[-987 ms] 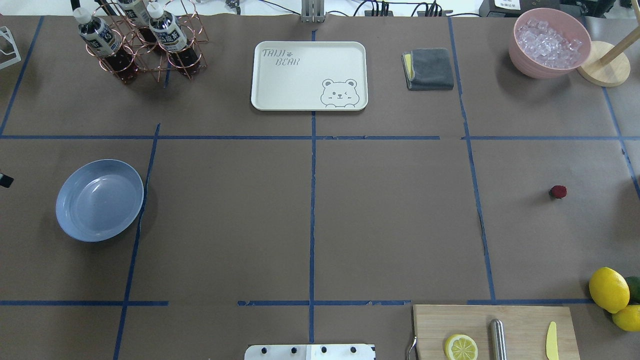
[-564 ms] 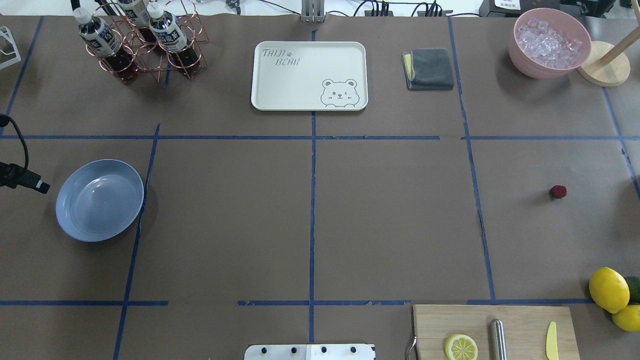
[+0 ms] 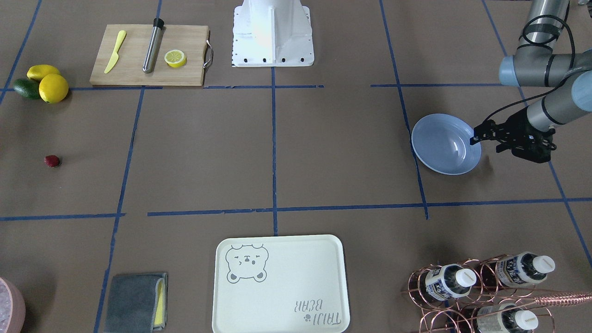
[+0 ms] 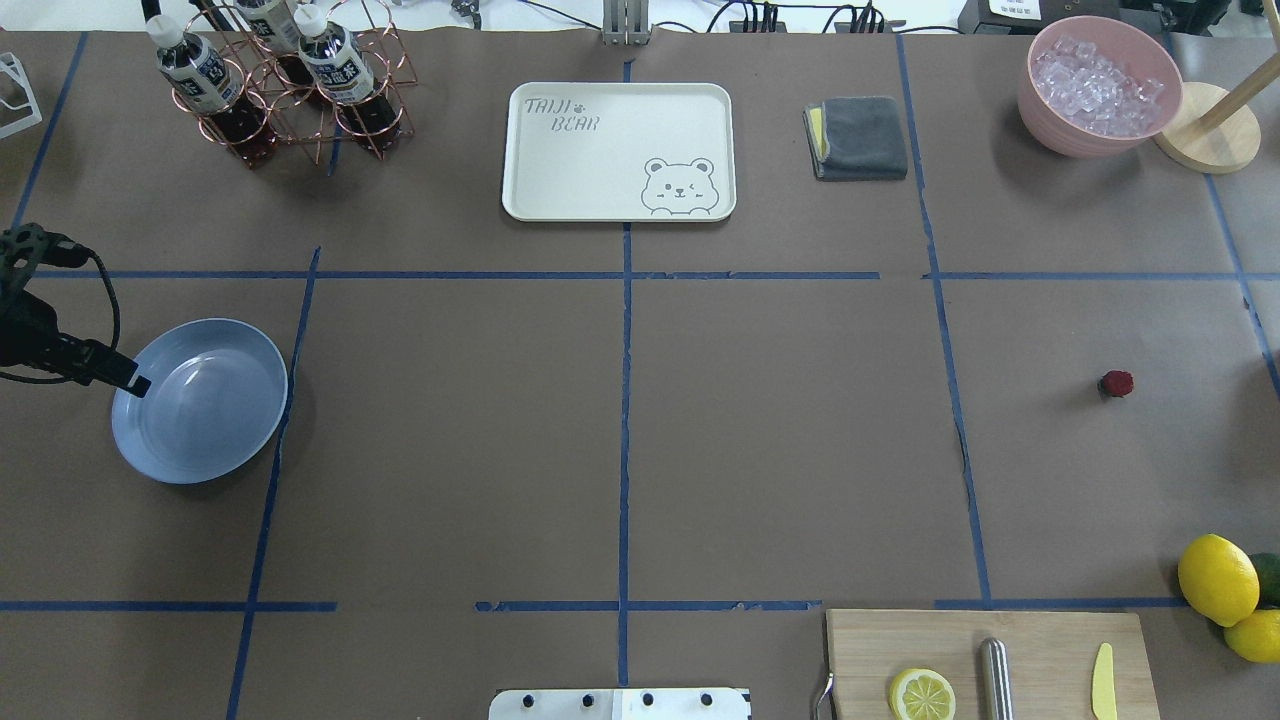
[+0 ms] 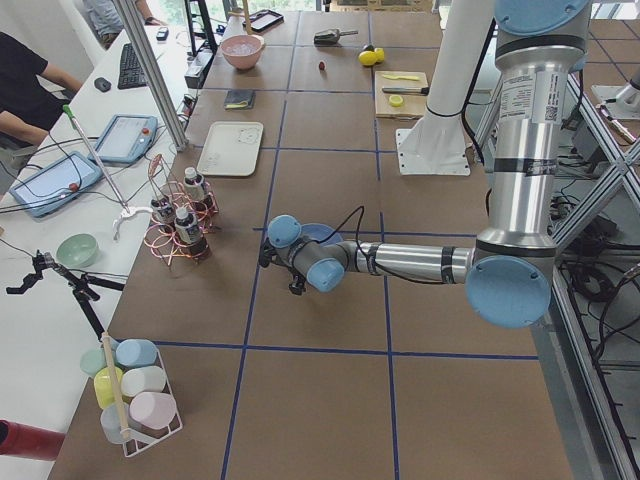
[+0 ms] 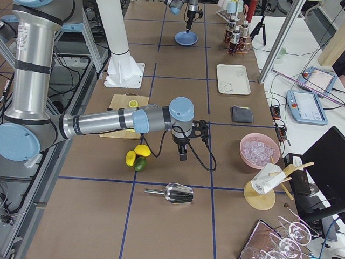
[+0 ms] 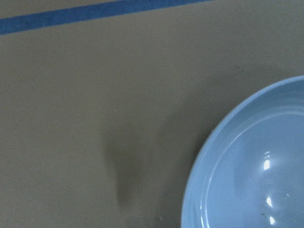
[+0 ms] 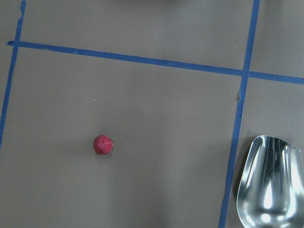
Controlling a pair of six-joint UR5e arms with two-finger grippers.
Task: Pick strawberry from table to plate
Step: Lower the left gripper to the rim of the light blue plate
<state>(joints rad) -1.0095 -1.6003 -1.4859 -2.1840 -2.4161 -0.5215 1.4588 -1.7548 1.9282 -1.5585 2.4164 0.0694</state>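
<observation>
Front-facing view: the tiny dark-red strawberry (image 3: 52,160) sits alone on the brown-paper counter (image 3: 323,152) with its blue tape grid. It's way over at the robot's right end, near the yellow lemons (image 3: 48,83) but not touching them. The round shallow light-blue plastic plate (image 3: 446,144) is empty, far off at the other end. The left fingers (image 3: 478,135) hang right at its outer rim. They're spread wide, and nothing shows in them.

Overhead: same story, berry and plate well apart, left fingers (image 4: 125,378) overlapping the plate's edge. My guess is that arm is moving in to grip the plate's rim because the berry lies outside its half.

Left side view: the near arm reaches out low, its wrist covering most of the plate.

Right side view: the right fingers (image 6: 183,155) point straight down above the counter beside the lemons. Can't tell from here whether they're spread or closed.

Left wrist: just plate rim and bare paper.

Right wrist: the strawberry is left of centre, with a shiny metal scoop (image 8: 270,185) in the corner. Looks like this arm is holding still above the counter.
</observation>
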